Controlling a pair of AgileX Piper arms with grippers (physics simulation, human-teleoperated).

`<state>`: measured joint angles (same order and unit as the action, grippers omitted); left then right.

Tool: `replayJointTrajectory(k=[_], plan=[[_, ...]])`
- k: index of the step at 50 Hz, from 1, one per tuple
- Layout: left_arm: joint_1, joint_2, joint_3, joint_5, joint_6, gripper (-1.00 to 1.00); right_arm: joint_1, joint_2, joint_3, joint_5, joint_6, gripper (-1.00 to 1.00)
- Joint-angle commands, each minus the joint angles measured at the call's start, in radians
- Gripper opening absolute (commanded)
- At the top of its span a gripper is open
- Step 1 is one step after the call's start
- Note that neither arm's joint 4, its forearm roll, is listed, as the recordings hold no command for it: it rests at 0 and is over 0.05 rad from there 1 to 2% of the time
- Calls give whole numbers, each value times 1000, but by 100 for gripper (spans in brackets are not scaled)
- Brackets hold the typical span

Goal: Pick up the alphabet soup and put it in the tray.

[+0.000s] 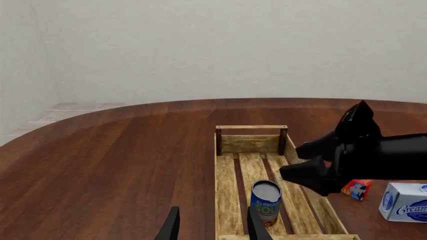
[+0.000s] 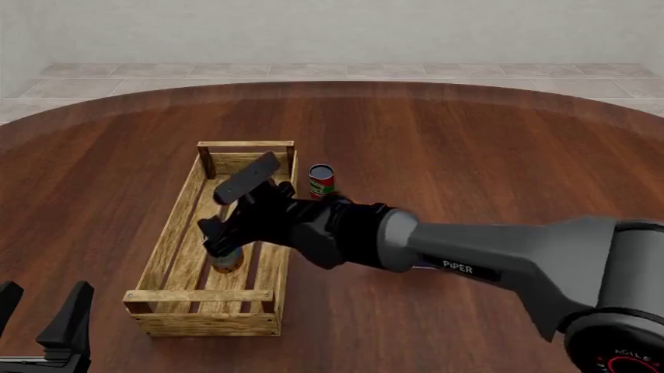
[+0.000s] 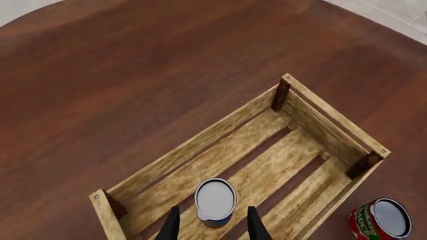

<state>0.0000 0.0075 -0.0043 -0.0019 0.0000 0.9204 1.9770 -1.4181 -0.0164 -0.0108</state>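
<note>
judging by the pictures, you have the alphabet soup (image 3: 215, 199) standing upright on the slats inside the tray (image 3: 220, 132), your right pincer (image 3: 212, 226) spread wide above it, so only withdrawing remains.

Soup can (image 1: 266, 203) upright in tray (image 1: 230, 200), right arm (image 1: 360, 157) above, w/ carton (image 1: 405, 202) nearby.

Round table (image 2: 467, 148) of dark reddish-brown wood, its far edge curved. Beyond it, a floor (image 2: 343, 70) of pale beige tiles meets a plain off-white wall (image 2: 332, 31). Lighting soft and even.
</note>
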Motion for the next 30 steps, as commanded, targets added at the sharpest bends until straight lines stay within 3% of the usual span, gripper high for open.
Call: replayJointTrajectory(k=[1,6,10,30], plan=[[0,0,0,0,0,100,-2,-137,119,-70,11,100],[0,0,0,0,0,100,-22,-240,221,-128,41,100],[0,0,0,0,0,100,-20,-287,281,-133,27,100],[0,0,0,0,0,100,-9,-352,306,-109,28,100]])
